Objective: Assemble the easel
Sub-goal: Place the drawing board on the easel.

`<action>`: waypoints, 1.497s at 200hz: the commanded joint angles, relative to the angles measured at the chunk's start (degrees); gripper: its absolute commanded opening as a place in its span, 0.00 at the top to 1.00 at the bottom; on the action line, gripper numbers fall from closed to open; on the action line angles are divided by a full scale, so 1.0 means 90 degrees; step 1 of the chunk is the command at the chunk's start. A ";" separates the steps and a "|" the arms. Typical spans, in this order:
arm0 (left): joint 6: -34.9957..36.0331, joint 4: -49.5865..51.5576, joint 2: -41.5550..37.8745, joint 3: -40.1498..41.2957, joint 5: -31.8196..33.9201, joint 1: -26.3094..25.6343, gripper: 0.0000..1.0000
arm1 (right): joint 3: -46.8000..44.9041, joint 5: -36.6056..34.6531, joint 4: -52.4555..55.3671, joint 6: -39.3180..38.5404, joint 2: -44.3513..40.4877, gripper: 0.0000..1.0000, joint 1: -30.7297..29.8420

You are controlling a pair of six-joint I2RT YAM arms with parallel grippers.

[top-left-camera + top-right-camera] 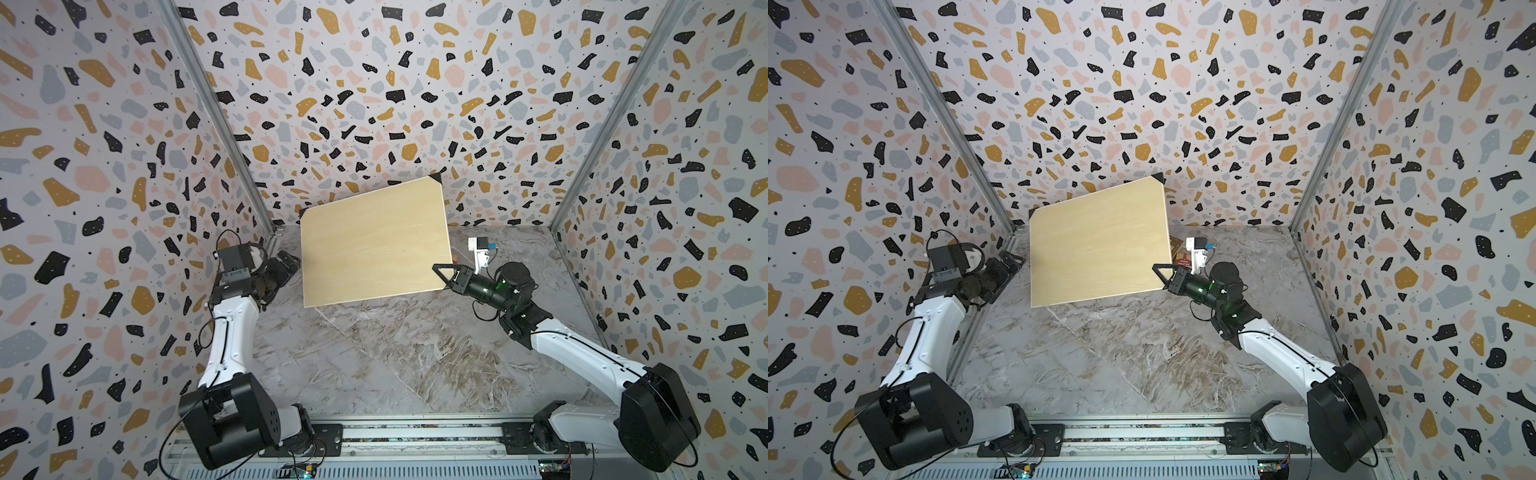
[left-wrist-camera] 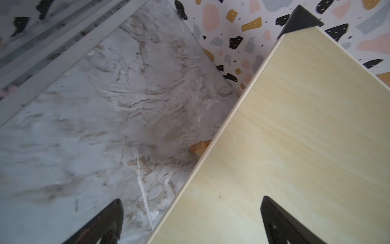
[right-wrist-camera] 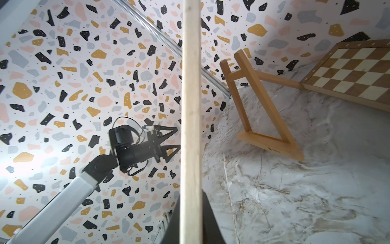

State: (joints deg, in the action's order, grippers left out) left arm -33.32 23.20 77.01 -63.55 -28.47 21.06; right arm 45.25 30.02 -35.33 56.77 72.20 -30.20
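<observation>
Pale board [image 1: 374, 245] pinched in right end effector [image 1: 441, 272]; left end effector [image 3: 178, 137] gapes wide.

There is one easel [image 3: 263, 109], and two of its long legs show in the right wrist view. There is one chessboard [image 3: 354, 71] and one pale board [image 1: 374, 245]. Two black corners of the board can be counted in a top view, one far [image 1: 436, 179] and one at its left [image 1: 302, 214]. There are two arms, the left arm [image 1: 228, 332] and the right arm [image 1: 582, 345]. That makes two grippers, a left gripper [image 3: 177, 139] and a right gripper [image 1: 442, 274]. There is one small reddish item [image 1: 1182, 261] and one table [image 1: 374, 365].
</observation>
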 commanded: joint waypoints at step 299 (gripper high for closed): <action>-0.3158 -1.0423 0.4019 -0.2768 -0.4422 0.0023 0.77 | 0.1995 0.1763 -0.1266 -0.4003 0.2282 1.00 0.0350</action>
State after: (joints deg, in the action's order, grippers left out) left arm -54.85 -48.42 109.27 -82.00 -73.14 22.09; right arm 58.98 44.58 -51.09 42.61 92.25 -25.15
